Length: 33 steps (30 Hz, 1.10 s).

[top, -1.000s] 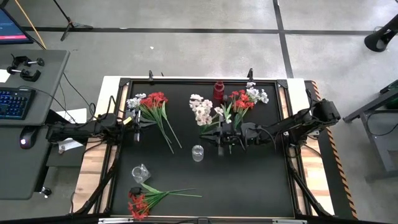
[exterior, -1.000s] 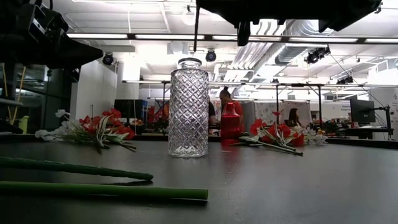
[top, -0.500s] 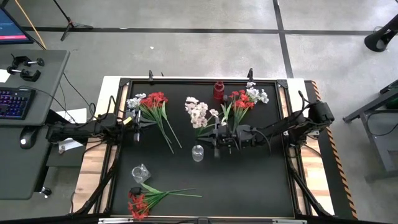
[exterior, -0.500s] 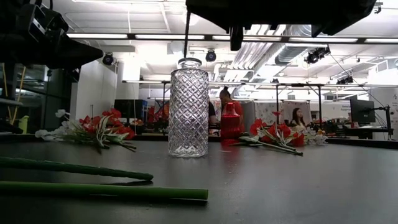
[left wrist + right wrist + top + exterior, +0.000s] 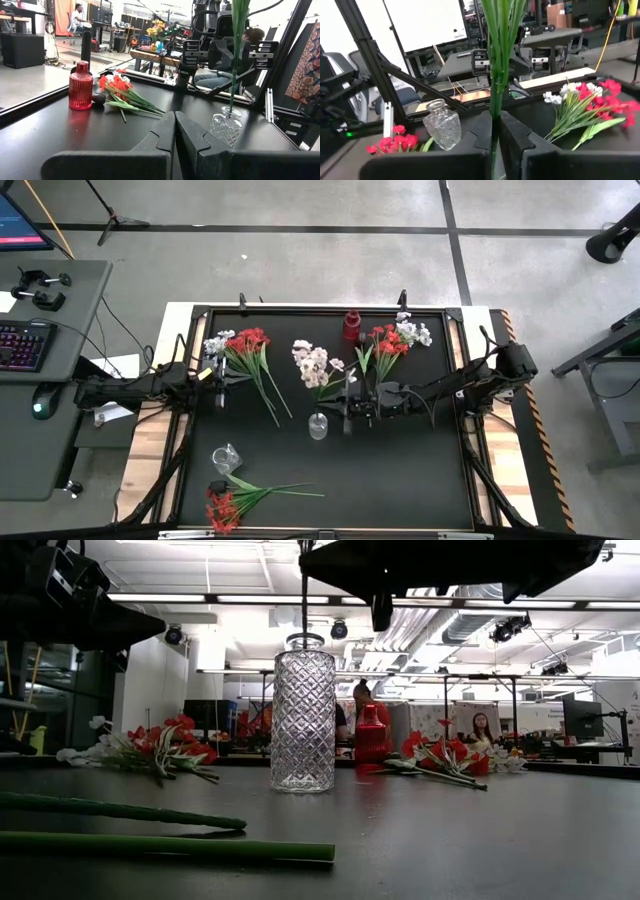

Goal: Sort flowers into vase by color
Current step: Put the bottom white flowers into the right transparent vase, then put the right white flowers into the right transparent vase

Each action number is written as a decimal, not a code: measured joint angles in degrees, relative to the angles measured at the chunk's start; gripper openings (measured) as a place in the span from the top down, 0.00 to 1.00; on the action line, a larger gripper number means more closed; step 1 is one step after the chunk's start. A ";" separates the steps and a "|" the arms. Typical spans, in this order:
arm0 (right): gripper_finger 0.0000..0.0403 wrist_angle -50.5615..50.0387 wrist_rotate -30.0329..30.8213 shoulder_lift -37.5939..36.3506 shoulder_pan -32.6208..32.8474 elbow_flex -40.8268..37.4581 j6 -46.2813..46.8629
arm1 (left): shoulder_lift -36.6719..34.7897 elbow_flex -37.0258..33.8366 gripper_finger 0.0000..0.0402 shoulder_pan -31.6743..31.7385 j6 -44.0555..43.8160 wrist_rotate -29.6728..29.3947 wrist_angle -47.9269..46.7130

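Shifted left, right gripper (image 5: 348, 412) clamps white flowers (image 5: 312, 364) beside the clear vase (image 5: 318, 425); left gripper (image 5: 221, 383) closed, frame left.

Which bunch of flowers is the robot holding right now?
The white bunch near the table's middle: the right gripper is shut on its stems beside the clear vase. The other bunches lie loose on the table, untouched.
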 joint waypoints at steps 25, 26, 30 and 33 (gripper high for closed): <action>0.36 -39.15 0.00 -20.41 0.39 -0.02 4.01 | 0.01 0.00 1.00 0.00 0.00 -0.01 0.00; 0.36 -39.94 0.00 -21.53 0.44 -0.02 4.02 | 0.01 0.00 1.00 0.00 0.00 -0.01 0.01; 0.36 -48.02 0.02 -26.91 0.44 -0.02 8.95 | 0.02 0.00 1.00 -0.01 0.00 0.00 0.00; 0.36 -57.77 1.78 -30.63 0.38 0.00 14.29 | 0.01 0.00 1.00 0.00 0.00 0.00 0.00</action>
